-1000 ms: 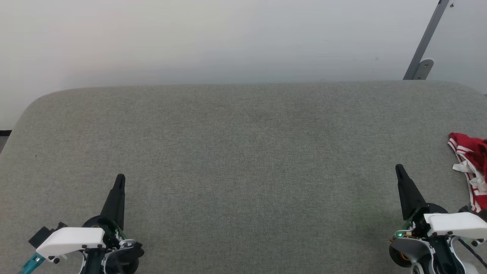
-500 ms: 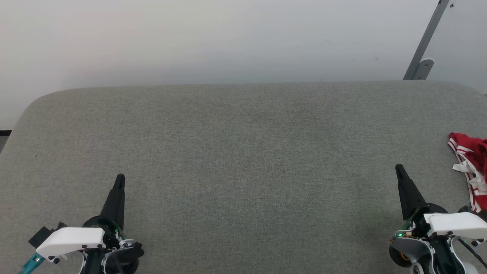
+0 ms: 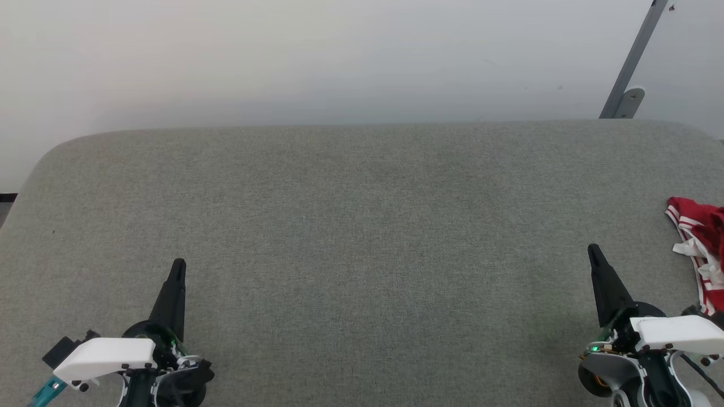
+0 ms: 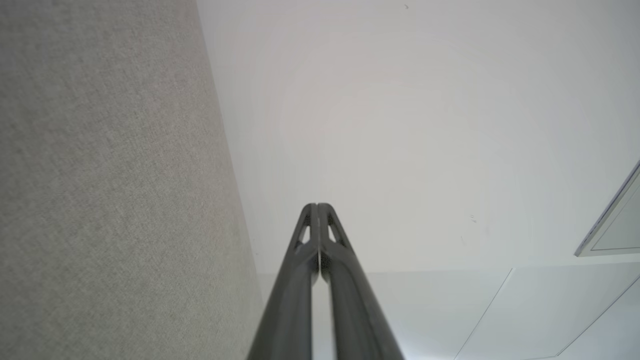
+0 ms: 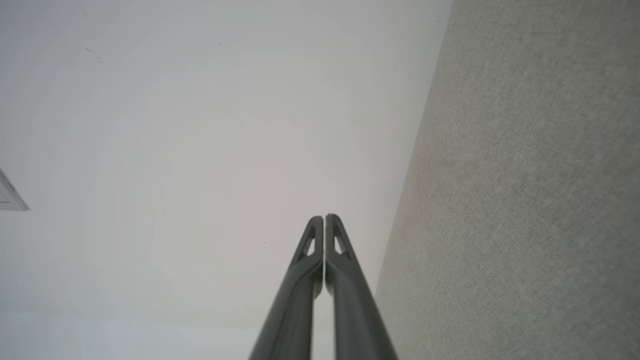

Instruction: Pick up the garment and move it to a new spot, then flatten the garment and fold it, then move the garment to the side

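Observation:
The garment (image 3: pixel 701 243), red with white striped trim, lies crumpled at the right edge of the head view, partly cut off by the frame. My right gripper (image 3: pixel 594 250) rests at the lower right, a little to the left of the garment and apart from it, fingers shut on nothing (image 5: pixel 324 220). My left gripper (image 3: pixel 179 264) sits at the lower left, far from the garment. Its fingers are pressed together with nothing between them (image 4: pixel 317 207).
A wide grey fabric-covered surface (image 3: pixel 362 226) stretches across the head view, with rounded far corners. Behind it is a pale wall (image 3: pixel 339 56). A grey metal bar with a bracket (image 3: pixel 630 73) leans at the upper right.

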Motion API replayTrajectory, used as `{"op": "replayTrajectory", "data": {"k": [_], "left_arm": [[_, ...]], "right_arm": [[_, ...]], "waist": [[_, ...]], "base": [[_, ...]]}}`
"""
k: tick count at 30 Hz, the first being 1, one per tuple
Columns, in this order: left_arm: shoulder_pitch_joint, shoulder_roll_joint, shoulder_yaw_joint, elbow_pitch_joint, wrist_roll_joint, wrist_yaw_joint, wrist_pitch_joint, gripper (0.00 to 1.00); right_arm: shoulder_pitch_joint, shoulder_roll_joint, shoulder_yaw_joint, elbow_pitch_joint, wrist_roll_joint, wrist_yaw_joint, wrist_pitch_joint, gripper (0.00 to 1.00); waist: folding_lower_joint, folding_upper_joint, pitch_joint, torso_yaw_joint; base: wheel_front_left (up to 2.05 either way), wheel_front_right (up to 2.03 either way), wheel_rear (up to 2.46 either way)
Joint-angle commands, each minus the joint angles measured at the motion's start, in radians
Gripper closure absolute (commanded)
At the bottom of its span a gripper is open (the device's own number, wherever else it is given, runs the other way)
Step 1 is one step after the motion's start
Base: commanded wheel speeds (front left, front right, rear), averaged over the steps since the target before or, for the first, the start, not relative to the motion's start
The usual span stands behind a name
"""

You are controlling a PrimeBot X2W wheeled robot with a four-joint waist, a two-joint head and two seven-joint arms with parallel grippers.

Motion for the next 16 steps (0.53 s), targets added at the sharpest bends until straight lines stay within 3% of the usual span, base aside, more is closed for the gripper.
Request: {"op": "replayTrajectory", "data": {"k": [1,16], "left_arm": [[-0.013,-0.001,0.003,0.000,0.004,-0.005,0.005,1.00],[-0.013,-0.001,0.003,0.000,0.005,-0.005,0.004,1.00]], "right_arm": [[-0.005,0.002,0.000,0.002,0.004,0.000,0.001,1.00],[-0.005,0.002,0.000,0.002,0.004,0.000,0.001,1.00]], "waist": [[0.0000,-0.0001,0.000,0.000],[0.0000,-0.0001,0.000,0.000]], "base": [[0.00,0.00,0.00],[0.00,0.00,0.00]]}}
